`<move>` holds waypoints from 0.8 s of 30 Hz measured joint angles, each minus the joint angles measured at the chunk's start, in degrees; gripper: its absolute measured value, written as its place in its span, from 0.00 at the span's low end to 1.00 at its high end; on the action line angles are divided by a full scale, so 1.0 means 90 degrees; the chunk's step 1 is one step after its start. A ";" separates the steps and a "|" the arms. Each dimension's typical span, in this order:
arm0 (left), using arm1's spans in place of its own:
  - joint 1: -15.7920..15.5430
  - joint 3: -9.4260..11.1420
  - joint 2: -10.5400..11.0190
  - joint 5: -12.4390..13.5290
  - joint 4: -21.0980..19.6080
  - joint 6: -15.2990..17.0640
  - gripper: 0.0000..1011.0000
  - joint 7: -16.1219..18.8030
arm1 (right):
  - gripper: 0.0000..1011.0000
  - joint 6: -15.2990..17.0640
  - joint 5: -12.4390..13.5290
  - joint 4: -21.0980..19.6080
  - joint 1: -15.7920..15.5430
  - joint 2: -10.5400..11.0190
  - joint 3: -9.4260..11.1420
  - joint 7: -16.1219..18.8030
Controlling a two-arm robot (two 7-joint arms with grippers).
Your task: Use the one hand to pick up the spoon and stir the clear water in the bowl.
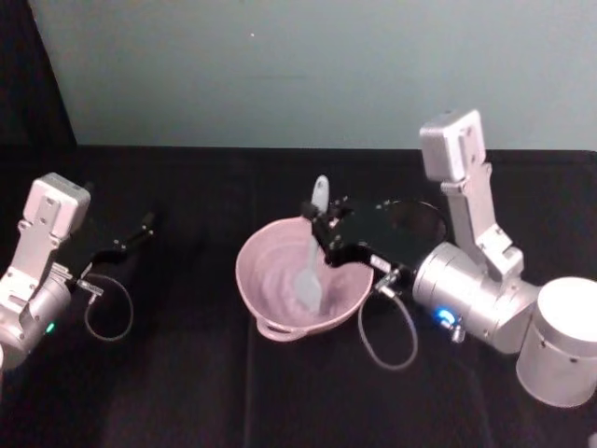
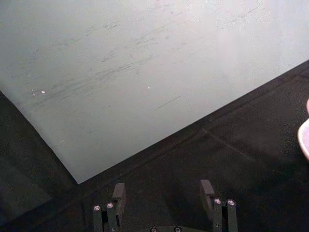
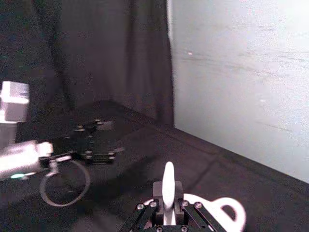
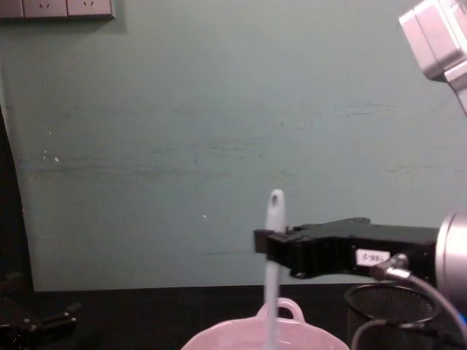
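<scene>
The silver wrist (image 1: pixel 466 294) of the right arm lies nearest, low over the black table (image 1: pixel 187 392), and just ahead of it sits the pink bowl (image 1: pixel 244 280), its loop handle (image 1: pixel 275 329) on the near rim. The water (image 1: pixel 280 285) in it is hardly visible. The spoon (image 1: pixel 311 271) stands nearly upright, long axis close to vertical, scoop down in the bowl and holed handle end up, leaning slightly toward the wall (image 1: pixel 280 75). The right gripper (image 1: pixel 320 231) is closed on the stem, gripping it in its upper half. Stirring well likely means small, slow circles with the scoop submerged and off the glaze, so nothing slops and the bowl does not slide. The black mesh cup (image 1: pixel 415 219) stands beyond. Far left, the left gripper (image 1: pixel 142 227) hovers parked, fingers spread and empty.
</scene>
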 joint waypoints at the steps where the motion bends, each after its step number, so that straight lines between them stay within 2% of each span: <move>1: 0.0000 0.0000 0.0000 0.0000 0.0000 0.0000 1.00 0.0000 | 0.12 0.0000 0.0029 -0.0041 -0.0026 0.0004 -0.0071 0.0024; 4: 0.0000 0.0000 0.0000 0.0000 0.0000 0.0000 1.00 0.0000 | 0.12 -0.0023 0.0054 -0.0047 -0.0035 -0.0018 -0.0180 0.0028; 9: 0.0000 0.0000 0.0000 0.0000 0.0000 0.0000 1.00 0.0000 | 0.12 -0.0259 0.0062 0.0205 0.0074 -0.0182 -0.0397 -0.0006; 14: 0.0000 0.0000 0.0000 0.0000 0.0000 0.0000 1.00 0.0000 | 0.12 -0.0774 -0.0105 0.0767 0.0376 -0.0453 -0.0573 -0.0219; 18: 0.0000 0.0000 0.0000 0.0000 0.0000 0.0000 1.00 0.0000 | 0.12 -0.1006 -0.0246 0.1122 0.0563 -0.0620 -0.0575 -0.0386; 24: 0.0000 0.0000 0.0000 0.0000 0.0000 0.0000 1.00 0.0000 | 0.12 -0.1436 -0.0606 0.1709 0.0816 -0.0865 -0.0417 -0.0775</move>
